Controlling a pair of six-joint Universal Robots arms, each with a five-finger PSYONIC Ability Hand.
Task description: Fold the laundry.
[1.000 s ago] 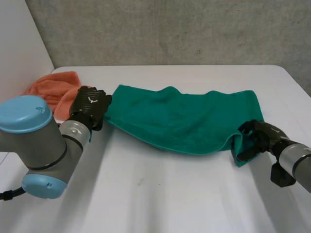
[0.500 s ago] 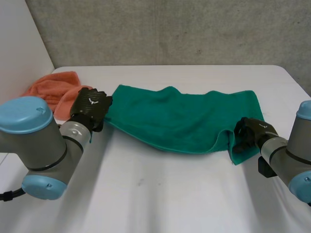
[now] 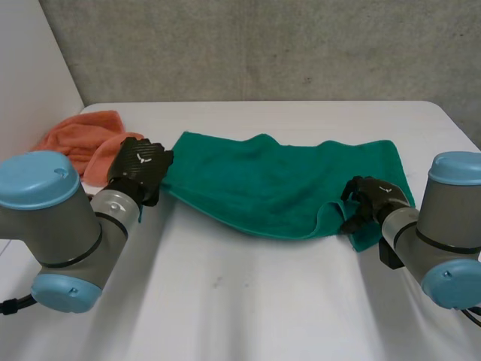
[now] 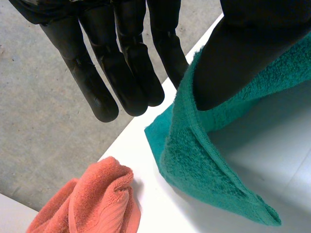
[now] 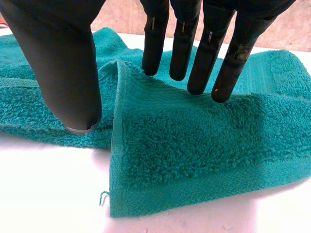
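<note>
Pinching thumb against straight fingers, left hand (image 4: 121, 73) grips green terry towel (image 3: 278, 180) at its left-end edge, raised off white table (image 3: 248, 301). Right hand (image 5: 68, 73) is open around a raised ridge btwn thumb and fingers nr towel's right front corner. Crumpled orange terry cloth (image 3: 79, 139) lies nr left hand. Bare tabletop spans front of towel's near edge.
</note>
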